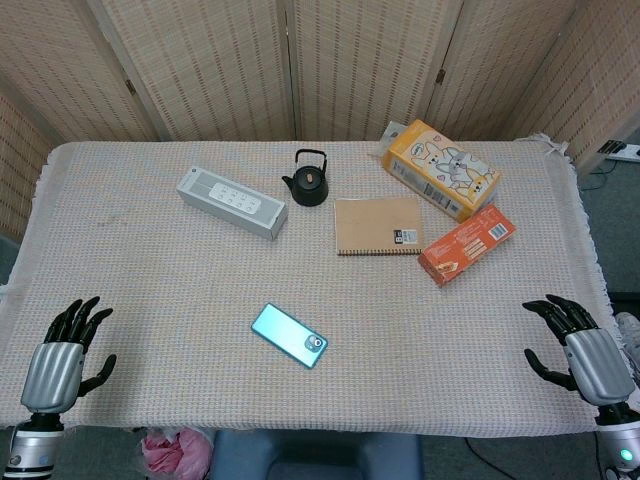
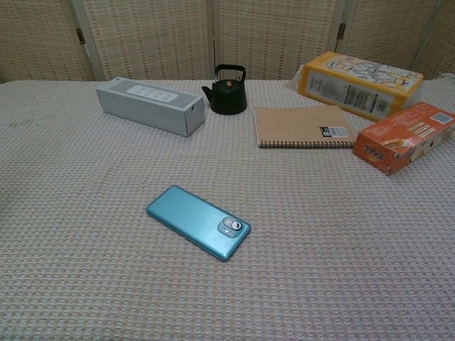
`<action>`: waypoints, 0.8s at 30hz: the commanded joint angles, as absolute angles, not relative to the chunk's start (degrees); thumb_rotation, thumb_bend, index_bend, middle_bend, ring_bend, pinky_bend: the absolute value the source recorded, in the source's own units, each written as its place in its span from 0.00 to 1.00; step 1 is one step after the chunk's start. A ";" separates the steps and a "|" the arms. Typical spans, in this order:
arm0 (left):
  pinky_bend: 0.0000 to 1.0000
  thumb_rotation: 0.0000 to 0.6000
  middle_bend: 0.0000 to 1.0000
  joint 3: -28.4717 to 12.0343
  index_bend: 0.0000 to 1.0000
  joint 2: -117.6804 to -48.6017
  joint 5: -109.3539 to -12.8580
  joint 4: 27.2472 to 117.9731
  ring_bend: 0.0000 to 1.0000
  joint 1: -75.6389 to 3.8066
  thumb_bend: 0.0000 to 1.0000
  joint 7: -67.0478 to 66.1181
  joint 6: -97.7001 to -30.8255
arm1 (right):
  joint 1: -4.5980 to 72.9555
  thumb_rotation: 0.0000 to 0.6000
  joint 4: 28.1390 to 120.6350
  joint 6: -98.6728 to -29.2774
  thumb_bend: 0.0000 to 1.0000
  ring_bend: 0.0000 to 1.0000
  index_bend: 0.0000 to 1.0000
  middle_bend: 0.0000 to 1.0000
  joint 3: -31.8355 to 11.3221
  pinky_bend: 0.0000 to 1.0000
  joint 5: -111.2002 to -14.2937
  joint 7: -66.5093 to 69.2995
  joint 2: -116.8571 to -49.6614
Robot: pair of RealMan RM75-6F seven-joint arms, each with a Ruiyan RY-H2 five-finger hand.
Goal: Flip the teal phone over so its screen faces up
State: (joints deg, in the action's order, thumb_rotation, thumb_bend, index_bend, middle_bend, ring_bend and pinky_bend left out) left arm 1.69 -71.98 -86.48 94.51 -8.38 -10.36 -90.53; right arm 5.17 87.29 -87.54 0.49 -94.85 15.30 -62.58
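Head view shows the teal phone (image 1: 289, 336) lying camera-side up on the counter (image 1: 180, 290) between the empty, spread-fingered left hand (image 1: 68, 352) and right hand (image 1: 578, 343), unflipped and within either's reach.

Near centre: the teal slab phone (image 1: 289, 336) lies flat on the woven cloth-covered table (image 1: 150, 300), camera side up, set at a slant, well apart from everything else.
Far left: the long grey power strip box lies behind and left of the phone.
Far middle: the small black cast-iron teapot (image 1: 307, 180) stands just right of the power strip box.
Right of the teapot: the brown spiral-bound notebook (image 1: 379, 225) lies flat.
Far right: the yellow cardboard carton (image 1: 440, 169) lies behind the notebook; the orange cardboard box (image 1: 466, 244) lies just before it, right of the notebook.
My hands: my left hand (image 1: 68, 352) sits at the near left edge, my right hand (image 1: 578, 343) at the near right edge, the phone between them.
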 commanded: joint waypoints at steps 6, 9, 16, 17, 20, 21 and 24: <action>0.16 1.00 0.10 1.26 0.21 -71.92 -87.02 94.88 0.07 -7.87 0.36 -10.88 -89.95 | 4.42 1.00 88.01 -87.86 0.27 0.14 0.22 0.24 0.65 0.18 -94.11 14.28 -62.43; 0.16 1.00 0.10 1.12 0.20 -71.75 -87.26 95.06 0.07 -7.69 0.36 -10.79 -89.71 | 3.93 1.00 88.64 -87.94 0.27 0.14 0.21 0.24 0.74 0.18 -93.49 13.69 -62.08; 0.16 1.00 0.10 0.44 0.20 -71.33 -89.35 94.99 0.07 -8.99 0.36 -10.96 -88.05 | 3.18 1.00 88.98 -88.81 0.28 0.14 0.20 0.23 0.98 0.18 -93.79 13.58 -61.85; 0.16 1.00 0.10 0.16 0.20 -71.30 -89.94 94.92 0.07 -9.63 0.36 -11.09 -87.48 | 3.16 1.00 88.98 -88.90 0.28 0.14 0.20 0.23 0.99 0.18 -93.91 13.63 -61.82; 0.16 1.00 0.10 -0.78 0.21 -71.15 -91.16 95.10 0.07 -11.63 0.36 -11.79 -85.55 | 3.15 1.00 89.02 -89.09 0.27 0.14 0.20 0.23 0.95 0.18 -94.22 13.65 -61.69; 0.16 1.00 0.10 -1.16 0.21 -71.16 -91.63 95.49 0.07 -12.44 0.36 -12.15 -84.81 | 3.18 1.00 89.07 -89.12 0.27 0.14 0.20 0.23 0.92 0.18 -94.30 13.60 -61.64; 0.16 1.00 0.10 -1.81 0.22 -71.01 -94.50 95.94 0.07 -16.05 0.36 -11.19 -81.22 | 3.25 1.00 89.27 -89.20 0.27 0.14 0.20 0.23 0.89 0.18 -94.64 13.42 -61.53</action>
